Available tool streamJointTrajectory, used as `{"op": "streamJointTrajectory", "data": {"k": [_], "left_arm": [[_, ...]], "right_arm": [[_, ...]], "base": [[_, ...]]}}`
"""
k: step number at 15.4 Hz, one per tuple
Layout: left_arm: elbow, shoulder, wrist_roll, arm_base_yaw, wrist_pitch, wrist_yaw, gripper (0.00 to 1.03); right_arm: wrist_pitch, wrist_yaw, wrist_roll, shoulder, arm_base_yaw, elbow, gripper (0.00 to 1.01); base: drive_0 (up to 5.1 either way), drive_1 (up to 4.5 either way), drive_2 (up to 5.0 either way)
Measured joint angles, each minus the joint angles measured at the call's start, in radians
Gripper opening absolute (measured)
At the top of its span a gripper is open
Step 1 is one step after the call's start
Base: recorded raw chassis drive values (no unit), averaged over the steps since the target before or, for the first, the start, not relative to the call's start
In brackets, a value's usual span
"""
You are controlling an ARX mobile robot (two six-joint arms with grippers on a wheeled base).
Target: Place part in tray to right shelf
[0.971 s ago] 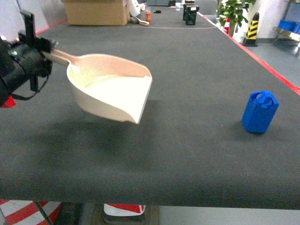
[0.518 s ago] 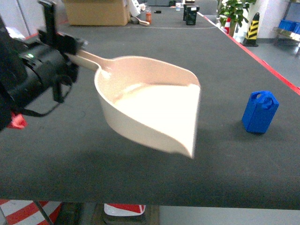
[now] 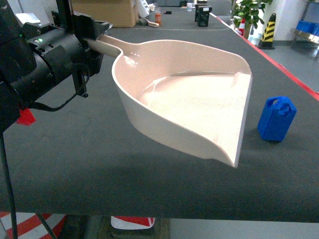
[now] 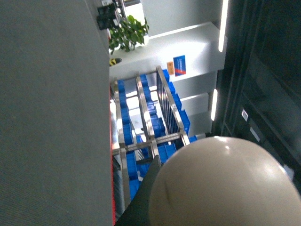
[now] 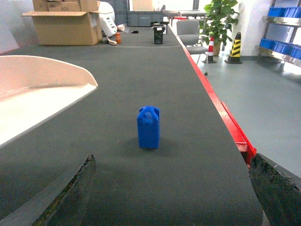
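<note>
We log the left claw (image 3: 97, 35) clamped on the tray (image 3: 199, 107) handle, holding the scoop above the bench (image 3: 99, 164) with its wide lip turned toward the part (image 3: 276, 118); we judge this readies it to receive the block. The part stands upright on the bench, just beside the lip, untouched. The right wrist view adds the right claw (image 5: 171, 188): fingers spread wide, empty, lined up on the part (image 5: 148, 127). The left wrist view shows the scoop and the bench, with blue-crated shelving (image 4: 146, 127) beyond.
</note>
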Motion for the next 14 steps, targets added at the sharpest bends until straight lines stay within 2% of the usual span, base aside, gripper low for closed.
{"op": "streamJointTrajectory", "data": {"k": [1,2,5,6,7,8,9,10,12,13,14], "left_arm": [[0.002,-0.002,0.004,-0.002,-0.002,0.039,0.12],[0.002,-0.002,0.005,-0.005,-0.009,0.050,0.12],[0.002,-0.002,0.005,-0.005,-0.005,0.051,0.12],[0.002,-0.002,0.005,-0.005,-0.005,0.051,0.12],[0.002,-0.002,0.005,-0.002,-0.006,0.050,0.12],[0.002,-0.002,0.007,-0.002,-0.007,0.049,0.12],[0.002,-0.002,0.008,-0.003,-0.004,0.052,0.12],[0.002,-0.002,0.009,-0.003,-0.003,0.052,0.12],[0.002,-0.002,0.012,-0.003,-0.008,0.051,0.12],[0.002,-0.002,0.012,-0.003,-0.002,0.051,0.12],[0.002,-0.002,0.012,-0.003,-0.007,0.053,0.12]], "right_arm": [[0.000,0.000,0.000,0.000,0.000,0.000,0.98],[0.000,0.000,0.000,0.000,0.000,0.000,0.98],[0.000,0.000,0.000,0.000,0.000,0.000,0.98],[-0.061,0.054,-0.007,0.018,0.016,0.014,0.98],[-0.108,0.138,-0.024,0.100,0.037,0.044,0.98],[-0.038,0.176,-0.042,0.251,0.013,0.065,0.98],[0.038,0.179,-0.052,0.358,-0.027,0.080,0.98],[0.142,0.166,-0.064,0.488,-0.072,0.102,0.98],[0.320,0.112,-0.082,0.737,-0.113,0.177,0.98],[0.423,0.060,-0.093,0.956,-0.117,0.270,0.98],[0.459,0.008,-0.094,1.128,-0.121,0.353,0.98]], "base": [[0.0,0.00,0.0],[0.0,0.00,0.0],[0.0,0.00,0.0],[0.0,0.00,0.0],[0.0,0.00,0.0],[0.0,0.00,0.0],[0.0,0.00,0.0],[0.0,0.00,0.0],[0.0,0.00,0.0],[0.0,0.00,0.0],[0.0,0.00,0.0]]}}
